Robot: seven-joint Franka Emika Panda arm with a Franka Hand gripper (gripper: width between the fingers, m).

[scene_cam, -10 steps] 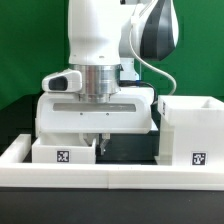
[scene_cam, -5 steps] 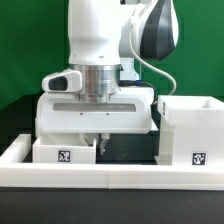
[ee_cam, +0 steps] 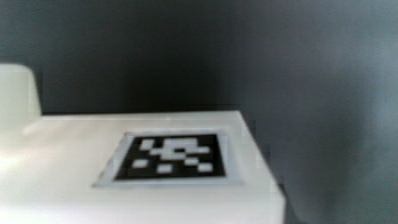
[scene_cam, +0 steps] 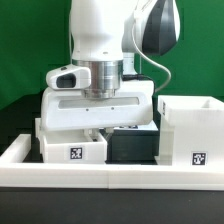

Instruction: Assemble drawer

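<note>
**Tray beneath the hand, housing to one side**

A small white tray (scene_cam: 72,150) of the drawer lies directly under the robot's hand (scene_cam: 99,128), just behind the low white border wall (scene_cam: 110,178). The tall housing (scene_cam: 190,125) stands apart at the exterior view's right. The tray partly hides the fingers, but they are nearly together. The wrist view shows a blurred tag (ee_cam: 173,158) on a white surface.
</note>
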